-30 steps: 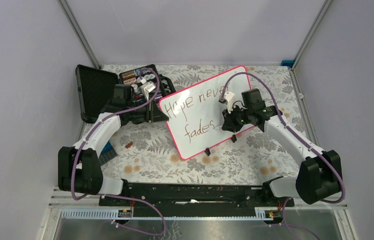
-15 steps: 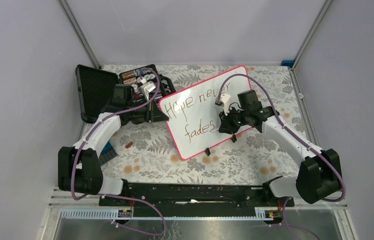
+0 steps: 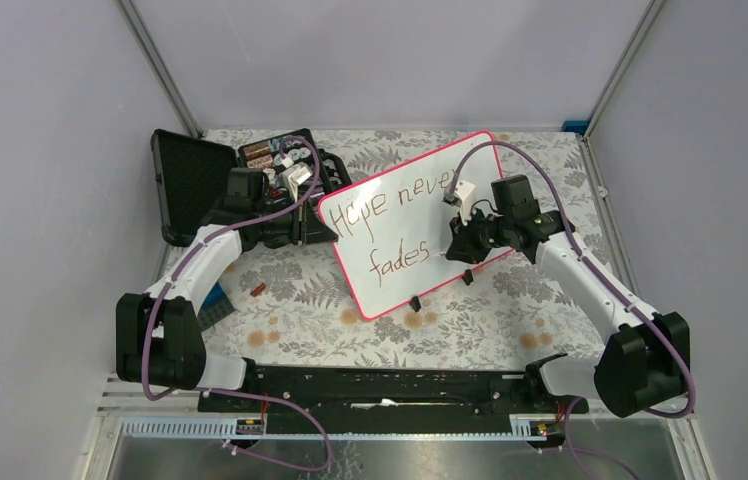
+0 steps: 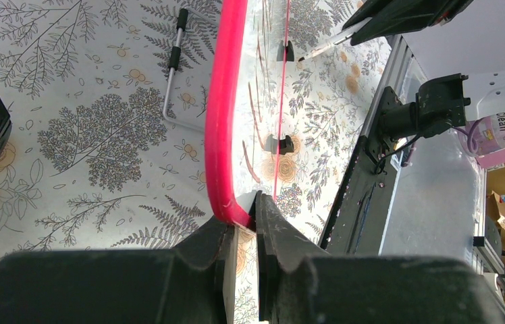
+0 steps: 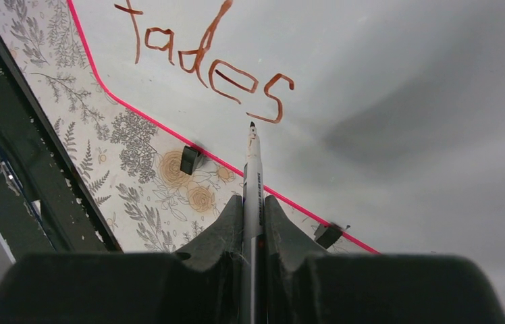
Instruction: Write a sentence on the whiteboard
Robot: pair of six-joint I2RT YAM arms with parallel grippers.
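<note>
Right wrist: right jaws clamp the marker (image 5: 252, 179), tip beside the sentence (image 5: 209, 64) for its full stop; left jaws pinch the whiteboard (image 4: 221, 101) steady.

Pale lavender walls (image 3: 370, 60) enclose a floral-patterned tabletop (image 3: 290, 310).

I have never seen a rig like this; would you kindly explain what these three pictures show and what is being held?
Two robot arms are bolted at a table's near edge. One picture looks down from above; the other two come from a camera on each wrist. On the flowered table are a whiteboard and an open black case. The left gripper pinches the board's pink rim; the right gripper holds a marker, its tip beside the written "fades".
</note>
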